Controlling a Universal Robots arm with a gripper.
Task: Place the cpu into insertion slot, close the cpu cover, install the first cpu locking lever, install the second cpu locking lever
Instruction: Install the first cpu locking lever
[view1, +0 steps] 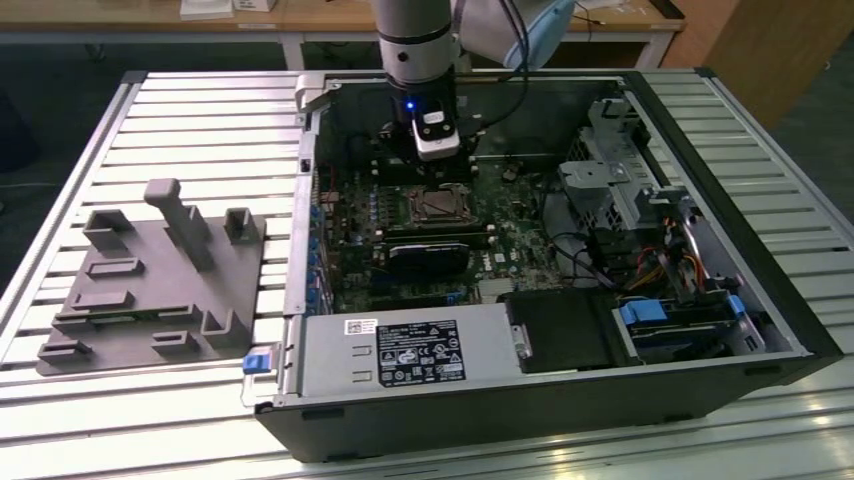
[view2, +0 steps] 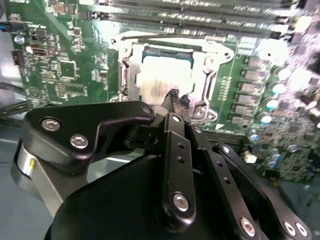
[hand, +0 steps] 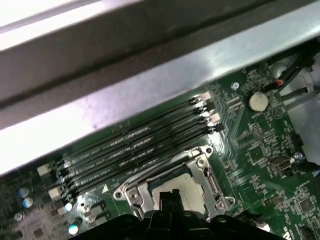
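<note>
In the exterior view my gripper (view1: 435, 160) hangs inside the open computer case, just above the insertion slot (view1: 434, 205) on the green motherboard. In both wrist views the cpu (view2: 161, 80) (hand: 189, 192) lies in the slot with its silver-grey top showing. The cpu cover (view2: 209, 64) (hand: 204, 172) lies flat around it as a silvery frame. The black fingertips (view2: 173, 95) (hand: 170, 197) are pressed together over one edge of the chip, with nothing seen between them. A thin metal lever (view2: 165, 36) runs along one side of the socket.
Long black memory slots (hand: 135, 145) run beside the socket, and the case's metal wall (hand: 150, 75) rises close behind them. A black card (view1: 427, 258), a power supply (view1: 400, 350) and drive bays (view1: 627, 180) crowd the case. A grey fixture (view1: 147, 285) sits on the slatted table at the exterior view's left.
</note>
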